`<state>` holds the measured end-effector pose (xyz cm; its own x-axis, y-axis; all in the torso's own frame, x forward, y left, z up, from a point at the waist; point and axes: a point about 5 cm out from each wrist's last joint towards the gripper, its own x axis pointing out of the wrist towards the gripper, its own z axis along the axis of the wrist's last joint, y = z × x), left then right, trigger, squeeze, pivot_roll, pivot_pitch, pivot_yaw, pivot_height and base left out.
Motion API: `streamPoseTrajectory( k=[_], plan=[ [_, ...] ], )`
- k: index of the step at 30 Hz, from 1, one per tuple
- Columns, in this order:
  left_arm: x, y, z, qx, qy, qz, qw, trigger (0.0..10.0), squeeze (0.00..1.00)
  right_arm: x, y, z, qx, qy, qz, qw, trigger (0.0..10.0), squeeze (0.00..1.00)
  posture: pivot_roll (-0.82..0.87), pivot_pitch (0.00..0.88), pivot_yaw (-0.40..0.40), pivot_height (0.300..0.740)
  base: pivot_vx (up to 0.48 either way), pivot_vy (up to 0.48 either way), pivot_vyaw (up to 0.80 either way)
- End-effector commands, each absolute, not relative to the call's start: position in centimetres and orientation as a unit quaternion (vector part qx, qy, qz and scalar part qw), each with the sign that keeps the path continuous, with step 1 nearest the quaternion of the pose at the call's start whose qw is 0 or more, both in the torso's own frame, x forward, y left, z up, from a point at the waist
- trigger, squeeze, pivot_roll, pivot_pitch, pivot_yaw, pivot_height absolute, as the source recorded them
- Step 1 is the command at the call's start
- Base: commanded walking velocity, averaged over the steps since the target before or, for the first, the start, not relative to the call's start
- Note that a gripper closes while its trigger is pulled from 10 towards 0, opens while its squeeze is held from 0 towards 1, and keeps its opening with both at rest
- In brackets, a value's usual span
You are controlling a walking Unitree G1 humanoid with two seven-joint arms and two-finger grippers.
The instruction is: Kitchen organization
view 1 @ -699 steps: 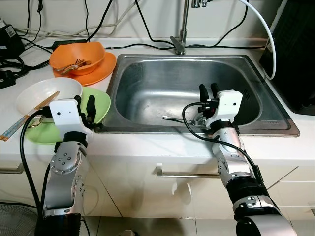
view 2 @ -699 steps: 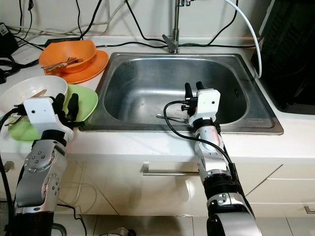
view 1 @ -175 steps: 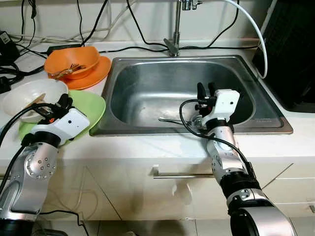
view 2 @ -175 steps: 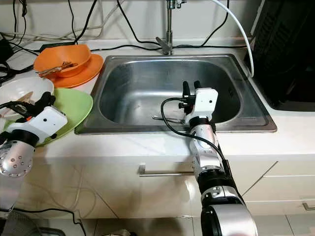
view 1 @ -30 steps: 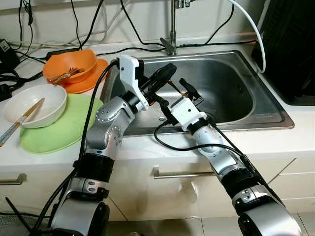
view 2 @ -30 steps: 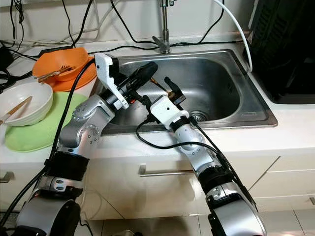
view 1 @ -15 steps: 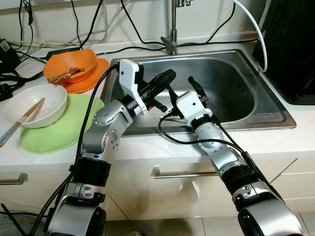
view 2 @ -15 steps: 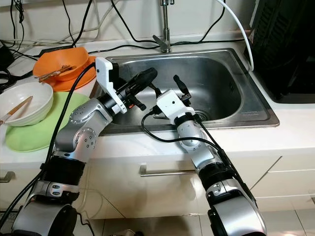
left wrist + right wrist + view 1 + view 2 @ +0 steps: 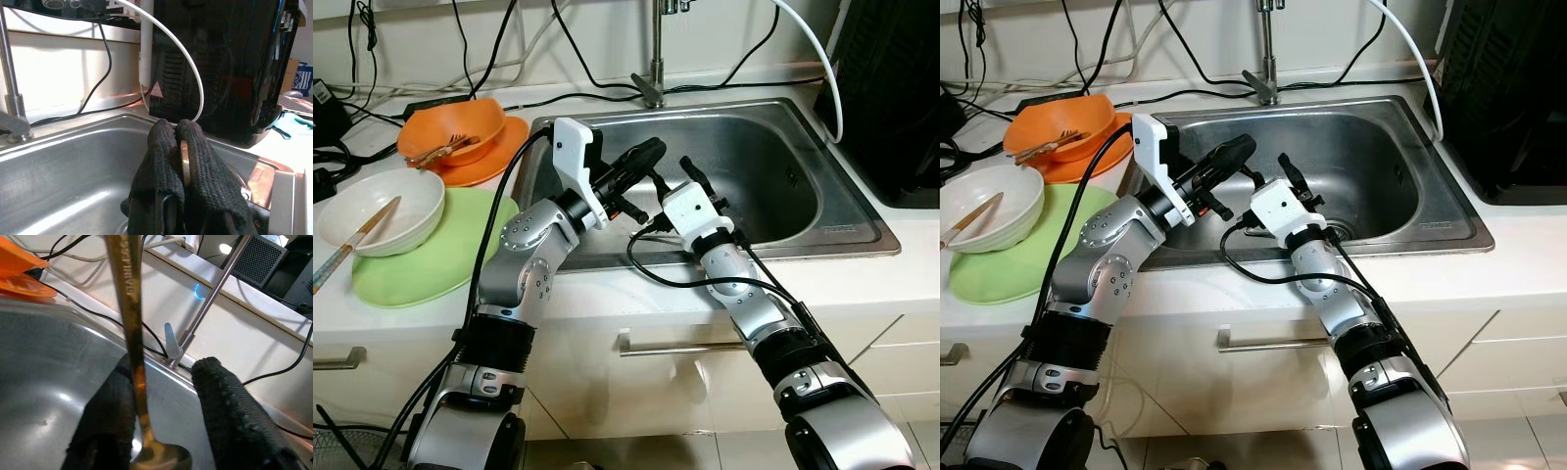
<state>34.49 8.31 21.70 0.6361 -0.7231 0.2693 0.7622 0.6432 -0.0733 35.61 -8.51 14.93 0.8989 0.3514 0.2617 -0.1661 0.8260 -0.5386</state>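
Note:
A gold-coloured spoon (image 9: 128, 298) hangs above the steel sink (image 9: 773, 147). My left gripper (image 9: 646, 152) reaches over the sink's left half and is shut on the spoon; its thin edge (image 9: 185, 156) shows between the two closed fingers. My right gripper (image 9: 671, 176) faces it from just to the right and stands open. In the right wrist view the spoon's handle runs along one finger (image 9: 110, 426), the other finger (image 9: 230, 411) is apart from it, and the bowl sits low between them.
An orange bowl (image 9: 455, 122) with a fork sits on an orange plate at the back left. A white bowl (image 9: 382, 211) with chopsticks rests on a green plate (image 9: 440, 259). The faucet (image 9: 654, 59), cables and a black appliance (image 9: 901, 98) border the sink.
Over the last second my right gripper held still. Seconds earlier my left gripper was by the green plate and has since swung over the sink.

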Motion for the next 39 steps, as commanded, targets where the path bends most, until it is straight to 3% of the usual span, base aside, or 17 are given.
streamPoseTrajectory(
  k=[1,24,25,26,27,39],
  plan=[
    [34.72,8.96,21.49,-0.071,-0.102,-0.397,0.909,10.0,0.0,35.51,-8.98,14.02,-0.257,-0.157,0.132,0.944,0.0,0.0,0.12,0.024,0.144,0.74,0.0,0.0,0.0],
    [34.82,9.06,21.29,-0.054,-0.102,-0.392,0.913,10.0,0.0,35.35,-9.1,13.74,-0.253,-0.155,0.131,0.946,0.0,0.0,0.12,0.014,0.144,0.74,0.0,0.0,0.0],
    [34.88,9.12,21.27,-0.054,-0.103,-0.387,0.915,10.0,0.69,35.35,-9.09,13.71,-0.253,-0.154,0.131,0.946,0.0,0.0,0.12,0.015,0.145,0.74,0.0,0.0,0.0],
    [34.93,9.17,21.26,-0.054,-0.104,-0.384,0.916,10.0,0.69,35.34,-9.09,13.68,-0.253,-0.154,0.131,0.946,0.0,0.0,0.12,0.014,0.145,0.74,0.0,0.0,0.0],
    [34.95,9.19,21.23,-0.055,-0.103,-0.385,0.916,10.0,1.0,35.33,-9.08,13.62,-0.254,-0.153,0.131,0.946,0.0,0.0,0.12,0.014,0.144,0.74,0.0,0.0,0.0],
    [34.97,9.71,21.42,-0.057,-0.107,-0.38,0.917,10.0,1.0,35.4,-9.22,13.51,-0.252,-0.148,0.126,0.948,0.0,0.0,0.13,0.02,0.145,0.74,0.0,0.0,0.0]
  ],
)
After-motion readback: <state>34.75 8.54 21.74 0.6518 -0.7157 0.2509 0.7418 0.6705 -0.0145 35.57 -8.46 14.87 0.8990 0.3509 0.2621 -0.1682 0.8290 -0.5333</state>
